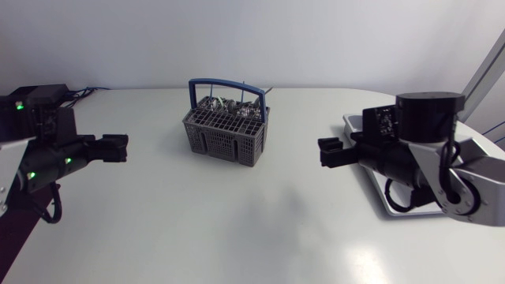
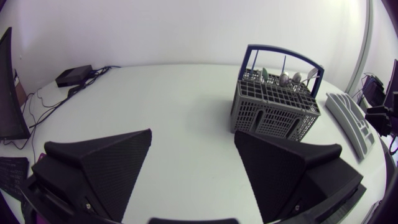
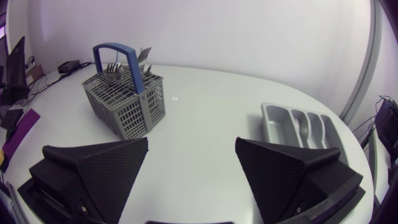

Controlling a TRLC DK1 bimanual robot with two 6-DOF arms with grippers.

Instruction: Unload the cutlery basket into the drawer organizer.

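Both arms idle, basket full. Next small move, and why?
Probably ease the right gripper toward the cutlery basket: it and the left gripper are open and empty, cutlery stands in the basket, and the drawer organizer lies on that arm's side.

Most of the drawer organizer (image 1: 352,121) hidden under the right arm (image 1: 418,150), cutlery (image 1: 233,104) in the basket (image 1: 225,138) too small to sort

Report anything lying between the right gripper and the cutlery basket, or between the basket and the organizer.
Nothing visible. Only bare table separates the right gripper from the basket, and the basket from the organizer, which lies near that arm. The jaws stand open.
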